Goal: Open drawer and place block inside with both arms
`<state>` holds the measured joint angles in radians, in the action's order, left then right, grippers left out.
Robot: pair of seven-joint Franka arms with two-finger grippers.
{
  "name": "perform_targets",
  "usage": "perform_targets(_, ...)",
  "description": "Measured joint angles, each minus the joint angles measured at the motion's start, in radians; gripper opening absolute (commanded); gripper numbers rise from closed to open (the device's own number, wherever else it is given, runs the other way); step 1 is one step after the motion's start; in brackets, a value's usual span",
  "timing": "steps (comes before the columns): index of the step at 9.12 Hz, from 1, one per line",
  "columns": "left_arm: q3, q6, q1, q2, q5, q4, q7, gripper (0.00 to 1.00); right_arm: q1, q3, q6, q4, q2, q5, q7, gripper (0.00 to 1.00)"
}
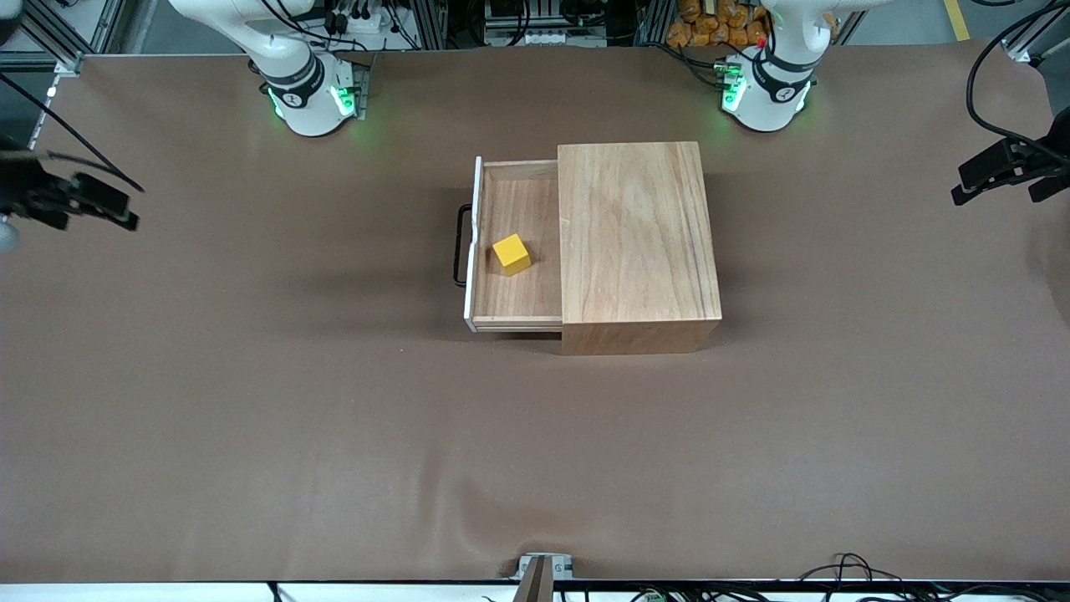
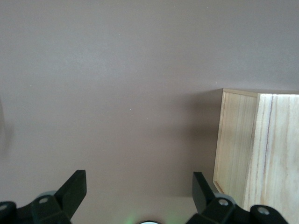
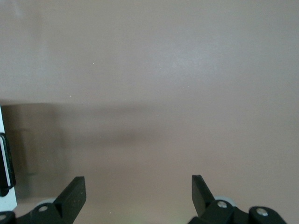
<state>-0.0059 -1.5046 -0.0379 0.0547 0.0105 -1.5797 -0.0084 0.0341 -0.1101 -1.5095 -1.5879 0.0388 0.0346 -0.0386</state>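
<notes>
One small yellow cube block (image 1: 512,253) sits in open light-wood drawer (image 1: 517,293); looks light, hard, easy to pinch by flat sides. Left gripper (image 2: 139,193) and right gripper (image 3: 138,192) both spread apart, empty, over bare table ends.

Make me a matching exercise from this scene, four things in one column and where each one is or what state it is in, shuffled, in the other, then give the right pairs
Things:
1. small bright yellow cube
2. shallow light-wood drawer
3. left gripper
4. right gripper

Places or states:
A. open, at the right arm's end of the table
B. pulled out of the large wooden box
C. lying in the drawer
D. open, at the left arm's end of the table

Pairs: 1-C, 2-B, 3-D, 4-A
</notes>
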Motion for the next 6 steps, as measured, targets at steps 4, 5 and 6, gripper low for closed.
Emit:
perform_targets(4,0.000,0.001,0.000,0.000,0.000,0.000,0.000,1.00,-0.034,0.004,0.048,-0.005,0.022,-0.001,-0.023,1.00)
perform_targets(5,0.000,0.001,0.000,0.000,0.000,0.000,0.000,1.00,-0.034,0.006,0.052,-0.005,0.023,-0.001,-0.018,1.00)
perform_targets(6,0.000,0.001,0.000,0.000,0.000,0.000,0.000,1.00,-0.034,0.006,0.055,-0.005,0.023,-0.001,-0.014,1.00)
